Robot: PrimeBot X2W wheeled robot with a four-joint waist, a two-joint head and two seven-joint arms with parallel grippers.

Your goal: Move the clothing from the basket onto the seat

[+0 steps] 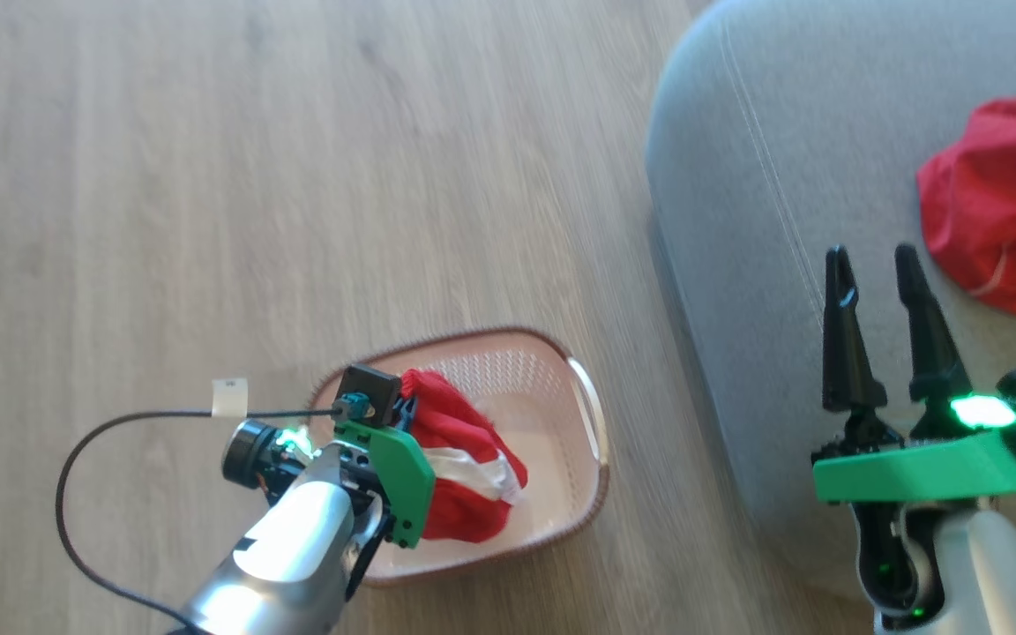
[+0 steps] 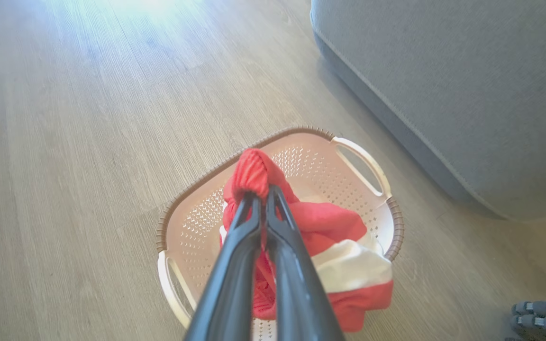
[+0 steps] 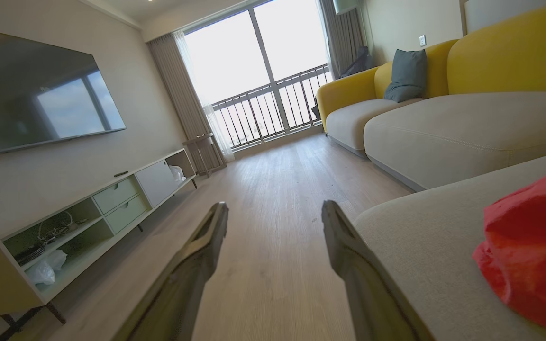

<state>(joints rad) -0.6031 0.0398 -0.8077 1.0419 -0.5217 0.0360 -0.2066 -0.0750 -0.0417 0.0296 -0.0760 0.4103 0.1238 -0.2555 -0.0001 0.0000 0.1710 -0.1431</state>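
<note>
Reaching forward and down over the basket [image 1: 526,375], the left arm [image 1: 296,529] slants in from the lower left of the head view. Its left jaws are clenched on a bunched fold of a red garment with a white stripe [image 2: 344,265], which hangs from them above the basket's inside. The basket stands on the wooden floor [image 1: 208,176] just beside the grey seat [image 1: 737,176]. The right arm [image 1: 993,564] rises at the lower right over the seat's front edge. Its right jaws are spread wide and hold nothing, fingers [image 1: 845,335] pointing up the view. Another red garment [image 1: 1002,203] lies crumpled on the seat, near those fingers but apart from them.
</note>
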